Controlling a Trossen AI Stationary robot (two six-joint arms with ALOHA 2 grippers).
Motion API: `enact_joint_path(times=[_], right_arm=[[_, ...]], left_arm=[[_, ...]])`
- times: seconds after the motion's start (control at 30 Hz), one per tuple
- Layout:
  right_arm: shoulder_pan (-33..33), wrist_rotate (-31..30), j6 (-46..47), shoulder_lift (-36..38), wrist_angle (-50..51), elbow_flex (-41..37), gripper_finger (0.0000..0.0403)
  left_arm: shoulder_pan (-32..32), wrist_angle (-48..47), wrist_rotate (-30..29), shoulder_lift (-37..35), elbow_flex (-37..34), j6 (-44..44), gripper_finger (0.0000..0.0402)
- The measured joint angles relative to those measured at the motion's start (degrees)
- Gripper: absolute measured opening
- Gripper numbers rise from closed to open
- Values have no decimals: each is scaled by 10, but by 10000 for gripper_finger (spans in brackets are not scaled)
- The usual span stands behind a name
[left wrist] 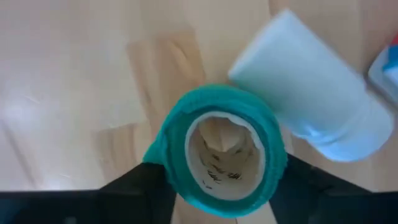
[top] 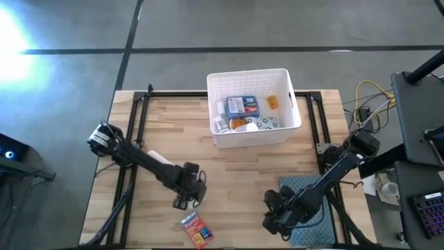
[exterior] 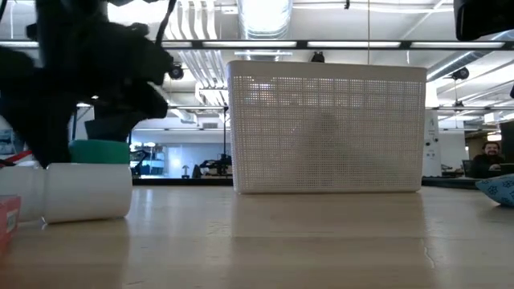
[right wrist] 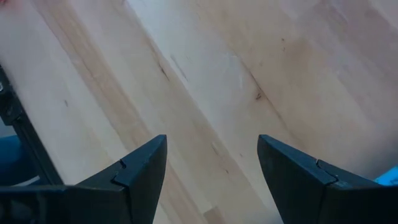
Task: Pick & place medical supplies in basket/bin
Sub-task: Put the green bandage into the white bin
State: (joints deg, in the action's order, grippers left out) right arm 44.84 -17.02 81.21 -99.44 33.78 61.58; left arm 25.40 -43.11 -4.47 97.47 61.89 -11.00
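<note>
My left gripper (top: 186, 196) is over the near-left part of the table, shut on a green tape roll (left wrist: 217, 155). In the low view the green tape roll (exterior: 98, 151) shows above table level. A white bottle (left wrist: 317, 93) lies on its side on the wood just beside it, also seen as the white bottle (exterior: 76, 191) in the low view. An orange-red box (top: 196, 229) lies flat near the table's near edge. The white slotted basket (top: 253, 137) stands at the far middle and holds several supplies. My right gripper (top: 272, 212) hovers open over bare wood (right wrist: 211, 93). My left gripper pinches the green tape roll across its width, one finger (left wrist: 140, 186) on each outer side of the green band (left wrist: 163, 155). The fingers come from above, pointing down. The roll is lifted clear and lies level, with its open core (left wrist: 224, 152) facing up.
A teal-grey cloth mat (top: 305, 198) lies at the near right, partly under the right arm. A black frame rail (top: 139, 118) runs along the table's left and right sides. Bare wood (top: 243, 173) lies between the grippers and the basket. The room behind the table shows past the basket wall (exterior: 325, 128).
</note>
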Motion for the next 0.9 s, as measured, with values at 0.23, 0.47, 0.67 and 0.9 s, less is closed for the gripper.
enact_joint_path(times=[0.23,0.47,0.67,0.9], right_arm=[[-1,-11,-2,0,5,0,240],[-1,-11,1,0,7,0,240],[-2,-11,26,0,10,0,240],[-4,-11,51,0,8,0,240]], left_arm=[[-39,-64,-38,-46,67,27,133],[-106,-94,-163,-90,254,84,128],[-250,-53,-209,-65,413,235,127],[-400,-66,-137,26,495,246,155]])
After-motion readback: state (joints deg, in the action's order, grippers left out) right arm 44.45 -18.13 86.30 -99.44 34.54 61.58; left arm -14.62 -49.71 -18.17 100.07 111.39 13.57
